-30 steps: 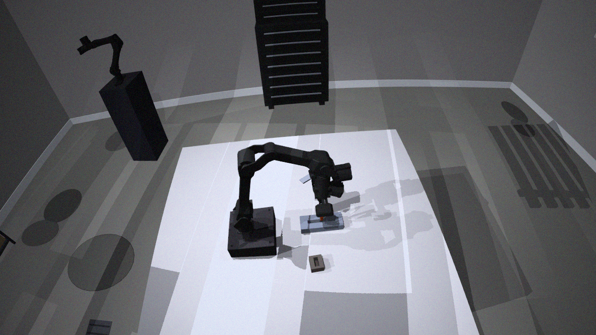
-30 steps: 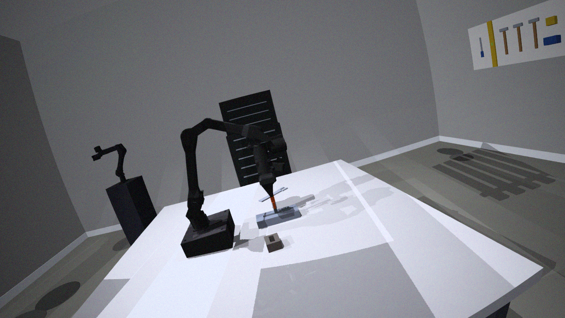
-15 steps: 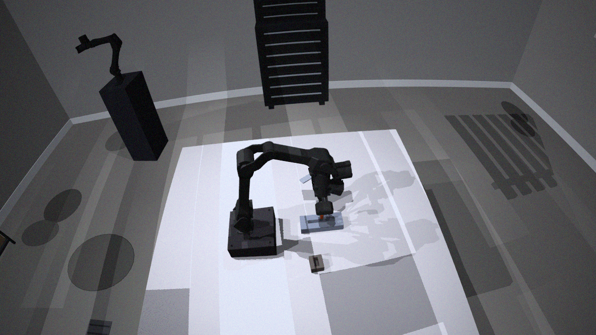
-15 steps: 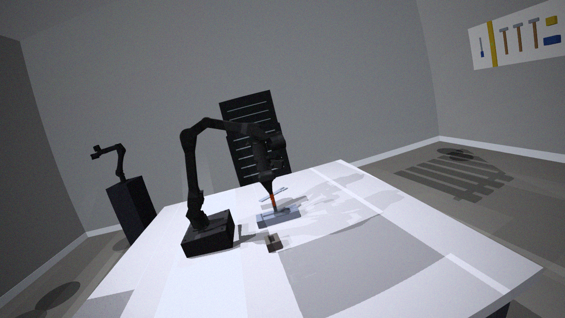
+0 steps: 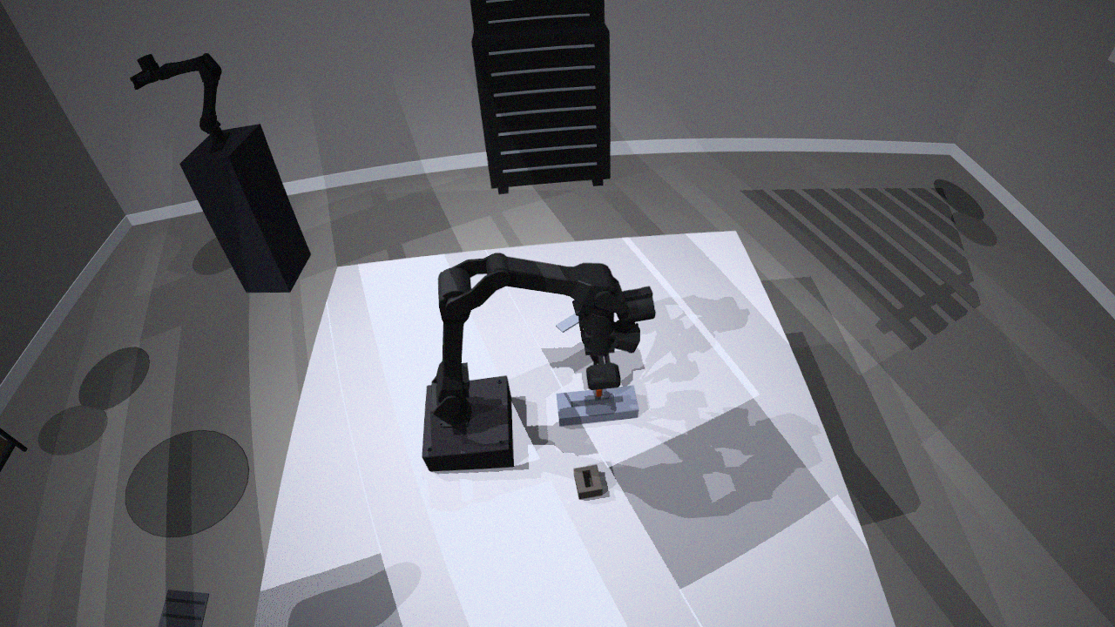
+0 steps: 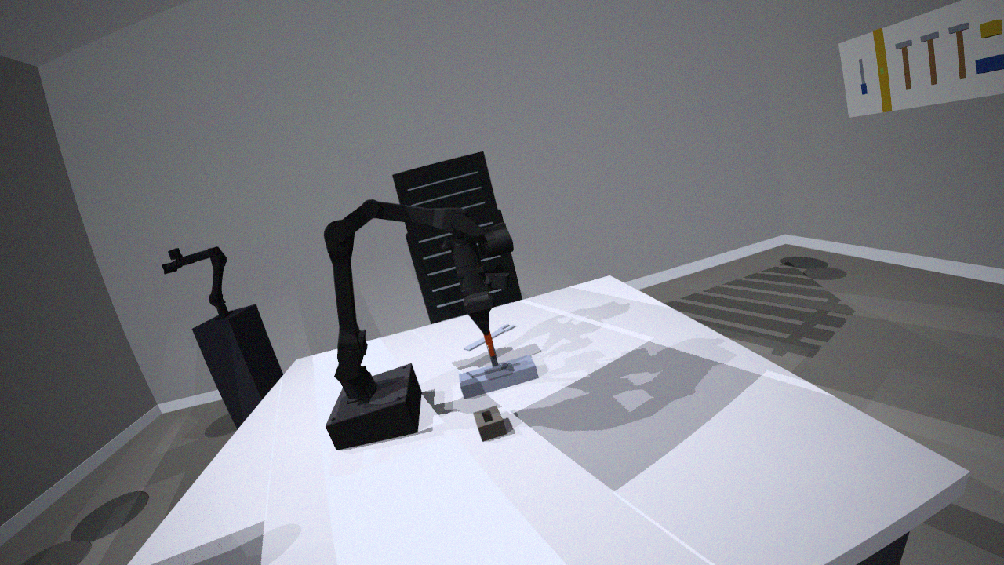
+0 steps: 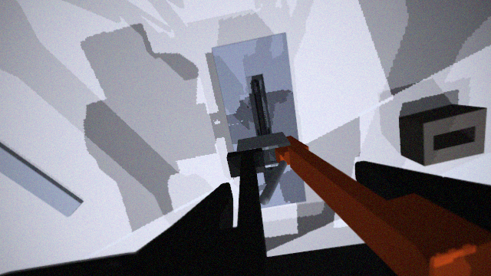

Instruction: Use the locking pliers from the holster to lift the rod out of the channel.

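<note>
Pincer (image 5: 602,375) (image 6: 480,322) (image 7: 291,180) partly open, fingers around orange-and-black locking pliers (image 5: 598,393) (image 6: 489,344) (image 7: 330,172); grip on the handles. Pliers point down at pale blue slotted block (image 5: 577,414) (image 6: 477,386) (image 7: 238,77) on white worktop (image 5: 506,545) (image 6: 421,491) (image 7: 330,88). Dark, round-ended rod (image 7: 258,103) appears to lie in its channel; cannot tell whether the jaws touch it. Top view: brown-grey holster (image 5: 584,492) (image 6: 496,428) (image 7: 453,153) at six o'clock from block, its slot unoccupied.

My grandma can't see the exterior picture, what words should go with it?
A black robot arm's gripper holds orange-handled pliers at a blue-grey channel block on a white table, near a small brown slotted block.
</note>
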Controlling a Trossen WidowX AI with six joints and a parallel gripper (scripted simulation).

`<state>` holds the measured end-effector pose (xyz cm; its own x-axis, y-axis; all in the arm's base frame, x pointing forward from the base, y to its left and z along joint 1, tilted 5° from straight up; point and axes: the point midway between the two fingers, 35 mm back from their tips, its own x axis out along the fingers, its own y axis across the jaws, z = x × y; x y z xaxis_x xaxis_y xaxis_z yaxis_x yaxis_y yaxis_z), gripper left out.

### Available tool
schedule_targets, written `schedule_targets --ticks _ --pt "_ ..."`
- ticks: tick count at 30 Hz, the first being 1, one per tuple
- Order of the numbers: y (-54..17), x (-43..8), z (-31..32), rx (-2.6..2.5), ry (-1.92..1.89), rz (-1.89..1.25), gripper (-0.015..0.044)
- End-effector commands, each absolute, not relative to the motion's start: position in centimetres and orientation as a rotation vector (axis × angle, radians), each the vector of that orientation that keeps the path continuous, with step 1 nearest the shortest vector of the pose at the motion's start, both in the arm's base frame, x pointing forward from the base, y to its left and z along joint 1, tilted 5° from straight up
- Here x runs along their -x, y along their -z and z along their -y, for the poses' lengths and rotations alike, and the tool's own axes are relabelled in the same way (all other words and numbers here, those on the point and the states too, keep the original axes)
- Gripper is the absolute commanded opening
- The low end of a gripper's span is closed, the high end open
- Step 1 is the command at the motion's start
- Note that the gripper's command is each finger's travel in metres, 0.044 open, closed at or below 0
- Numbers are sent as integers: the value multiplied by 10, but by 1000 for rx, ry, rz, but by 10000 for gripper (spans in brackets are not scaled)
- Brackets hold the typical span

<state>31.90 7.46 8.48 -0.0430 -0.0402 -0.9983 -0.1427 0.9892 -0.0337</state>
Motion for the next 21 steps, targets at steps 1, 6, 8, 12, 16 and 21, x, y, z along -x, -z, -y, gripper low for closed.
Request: schedule_targets --ticks 1,6,8,12,16,21 --pt "-86 -319 -75 140 -88 -1612 323" --pt "-86 -319 -75 140 -88 -1612 323" --pt "-86 -319 -75 140 -88 -1612 323" --pt "-85 -318 -75 140 -88 -1612 323" --pt "-84 -318 -75 140 -88 -1612 323" --pt "-83 -318 -74 140 -88 -1612 323"
